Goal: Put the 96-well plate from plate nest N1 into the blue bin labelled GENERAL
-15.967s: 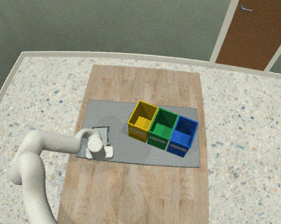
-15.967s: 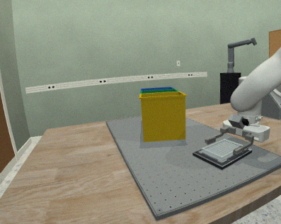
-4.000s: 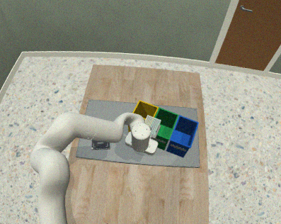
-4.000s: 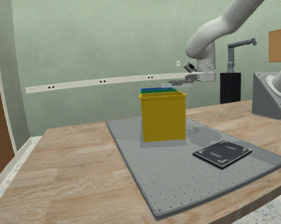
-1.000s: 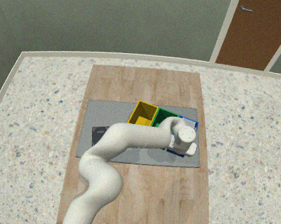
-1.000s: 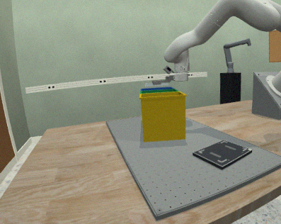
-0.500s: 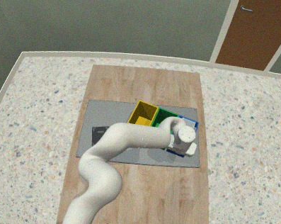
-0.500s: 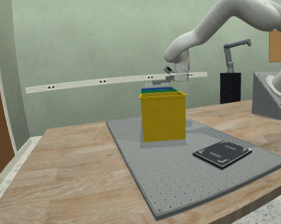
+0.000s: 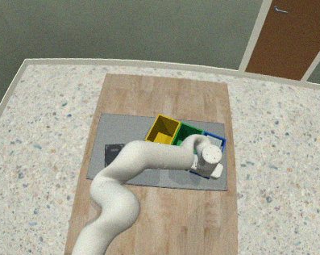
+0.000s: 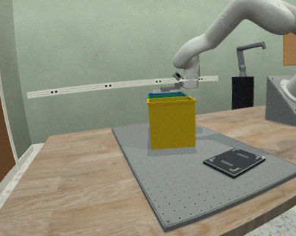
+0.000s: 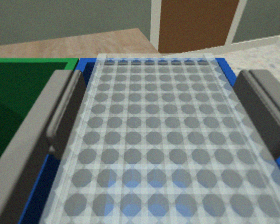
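Observation:
The clear 96-well plate [image 9: 216, 142] [image 11: 151, 125] is held level between the two grey fingers of my gripper [image 11: 165, 112] [image 10: 171, 89], which is shut on its sides. The plate is over the blue bin [image 9: 225, 146] [image 11: 229, 71], and in the exterior view it shows as a thin pale strip just above the bin rims. The blue bin's rim shows at both sides of the plate in the wrist view. In the top view the arm hides the fingers and part of the bin. The nest [image 9: 113, 151] [image 10: 234, 163] is empty. The GENERAL label is not readable.
The green bin [image 9: 192, 131] [image 11: 21, 90] stands directly beside the blue one, and the yellow bin [image 9: 168, 124] [image 10: 172, 125] stands on the green one's other side. All three look upright on the grey board [image 9: 119, 121] [image 10: 177, 194].

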`<action>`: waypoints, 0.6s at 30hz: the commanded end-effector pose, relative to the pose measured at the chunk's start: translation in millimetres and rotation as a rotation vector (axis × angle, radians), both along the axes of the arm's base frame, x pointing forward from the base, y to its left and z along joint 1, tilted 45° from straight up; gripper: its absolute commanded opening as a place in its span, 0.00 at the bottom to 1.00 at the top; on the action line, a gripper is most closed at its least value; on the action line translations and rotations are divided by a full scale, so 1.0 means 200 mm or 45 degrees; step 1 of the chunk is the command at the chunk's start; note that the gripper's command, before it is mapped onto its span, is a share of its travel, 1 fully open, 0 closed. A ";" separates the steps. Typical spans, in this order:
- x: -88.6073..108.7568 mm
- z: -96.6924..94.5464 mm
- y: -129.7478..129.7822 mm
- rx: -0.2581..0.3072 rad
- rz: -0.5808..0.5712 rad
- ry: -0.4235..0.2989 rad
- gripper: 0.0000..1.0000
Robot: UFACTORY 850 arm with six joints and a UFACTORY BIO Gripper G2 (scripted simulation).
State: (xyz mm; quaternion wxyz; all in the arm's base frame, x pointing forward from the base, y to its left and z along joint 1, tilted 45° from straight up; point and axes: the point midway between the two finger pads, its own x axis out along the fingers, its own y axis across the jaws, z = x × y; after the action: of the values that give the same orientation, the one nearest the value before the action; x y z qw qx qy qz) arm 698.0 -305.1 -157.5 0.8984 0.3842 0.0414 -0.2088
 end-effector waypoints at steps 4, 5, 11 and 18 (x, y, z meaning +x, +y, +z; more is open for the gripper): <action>0.01 -0.04 0.04 -0.002 -0.001 -0.002 0.00; 0.01 -0.04 0.04 -0.002 -0.001 -0.002 0.00; 0.01 -0.06 0.06 -0.002 -0.001 -0.002 0.00; 0.01 -0.06 0.06 -0.002 -0.001 -0.002 0.00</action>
State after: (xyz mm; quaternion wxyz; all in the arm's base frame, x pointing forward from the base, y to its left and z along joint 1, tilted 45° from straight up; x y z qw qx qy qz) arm 699.9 -291.3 -171.1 0.8984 0.3842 0.0413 -0.2088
